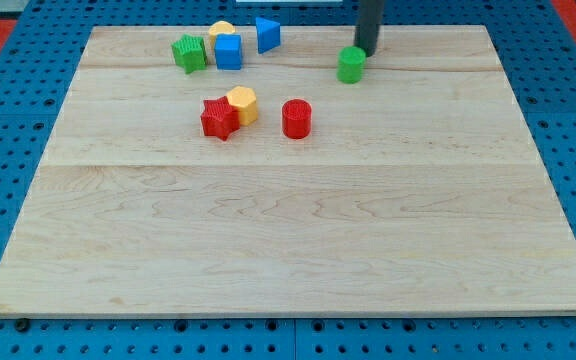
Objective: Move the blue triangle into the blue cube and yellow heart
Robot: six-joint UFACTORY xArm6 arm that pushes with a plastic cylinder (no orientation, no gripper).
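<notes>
The blue triangle [267, 34] sits near the view's top, just right of the blue cube [228, 51] and the yellow heart [221, 31], with a small gap between them. The yellow heart lies behind the cube, partly hidden by it. My tip [367, 54] is at the view's top right of centre, just above and right of a green cylinder [350, 65] and well to the right of the blue triangle.
A green star-like block [189, 53] stands just left of the blue cube, with a small gap between them. A red star [218, 118], a yellow hexagon [243, 104] and a red cylinder [296, 118] sit lower, around the board's upper middle. The wooden board [288, 230] lies on a blue perforated base.
</notes>
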